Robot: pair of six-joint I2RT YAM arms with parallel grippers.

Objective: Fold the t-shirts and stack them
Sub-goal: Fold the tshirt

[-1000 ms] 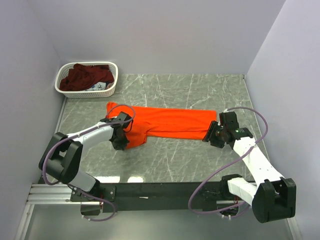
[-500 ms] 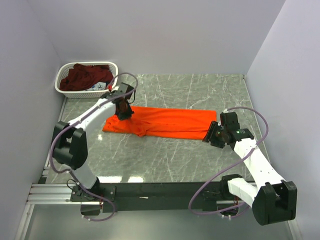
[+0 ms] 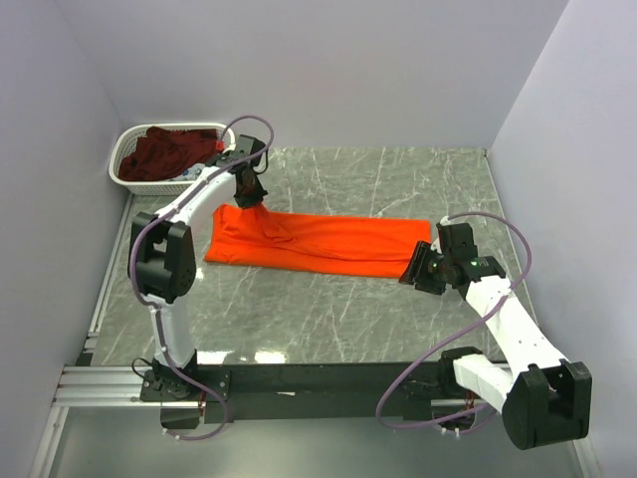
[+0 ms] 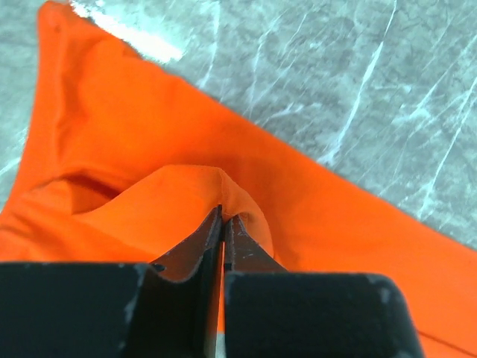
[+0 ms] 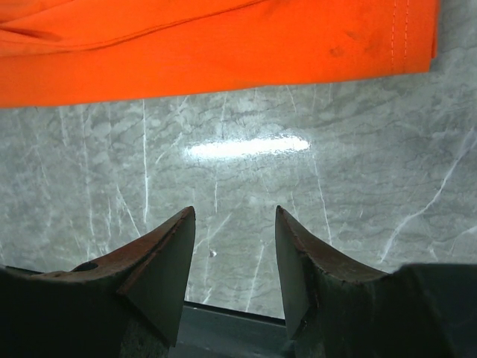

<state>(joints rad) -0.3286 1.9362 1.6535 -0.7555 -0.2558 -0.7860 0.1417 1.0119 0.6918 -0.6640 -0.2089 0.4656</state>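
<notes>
Jaws of the left gripper [image 4: 223,214] are pressed together on a raised fold of the orange t-shirt [image 4: 335,216]; a thin sliver of orange shows between the fingers, and the cloth tents up around the tips. From above, this gripper [image 3: 251,195] sits at the far left corner of the shirt, with the arm stretched out past the basket [image 3: 139,182].

Right gripper [image 5: 235,212]: jaws spread, nothing between them. It hangs over bare table [image 5: 238,149], just short of the shirt's hemmed right edge [image 5: 406,37] and not touching it. In the top view it [image 3: 418,271] is at the near right corner of the garment.

Orange t-shirt [image 3: 328,244]: lies flat as a long band across the middle of the grey marble table [image 3: 348,319], left end wider, with a small bunched ridge near the left gripper.

Maroon t-shirt [image 3: 164,154]: crumpled inside the white lattice basket at the far left corner of the table, well apart from the right gripper.
</notes>
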